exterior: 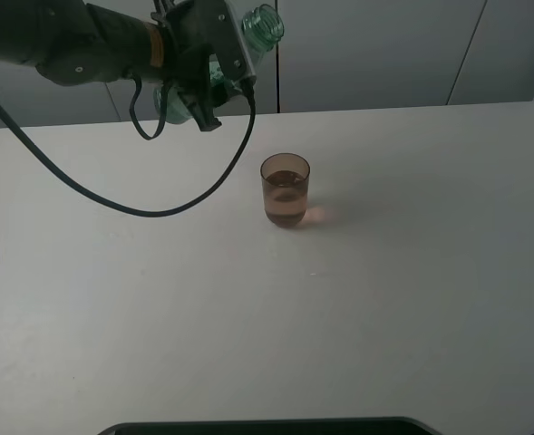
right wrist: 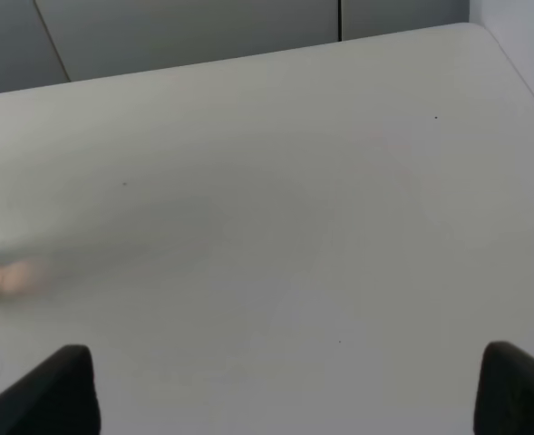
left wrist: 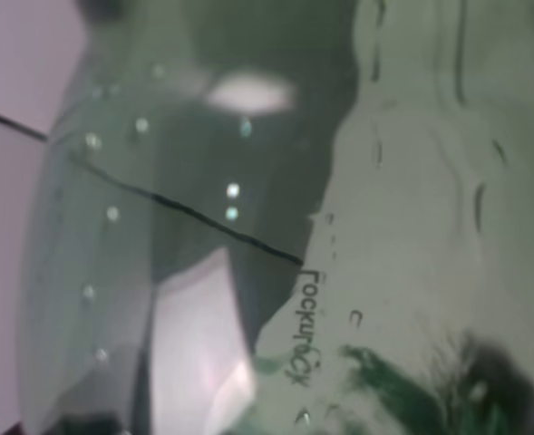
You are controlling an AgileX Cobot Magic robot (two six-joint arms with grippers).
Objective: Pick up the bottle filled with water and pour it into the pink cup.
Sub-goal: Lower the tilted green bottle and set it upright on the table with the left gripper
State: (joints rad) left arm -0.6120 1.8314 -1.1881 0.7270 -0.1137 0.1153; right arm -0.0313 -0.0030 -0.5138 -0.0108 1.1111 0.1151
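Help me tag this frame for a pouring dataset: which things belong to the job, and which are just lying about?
Job: bottle, held tilted in the left gripper; pink cup on the table.
Lying about: black cable hanging from the arm.

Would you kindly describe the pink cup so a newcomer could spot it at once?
Look at the white table: near its middle stands the pink cup. It is short and translucent brownish-pink, unlike the green bottle held in the air.
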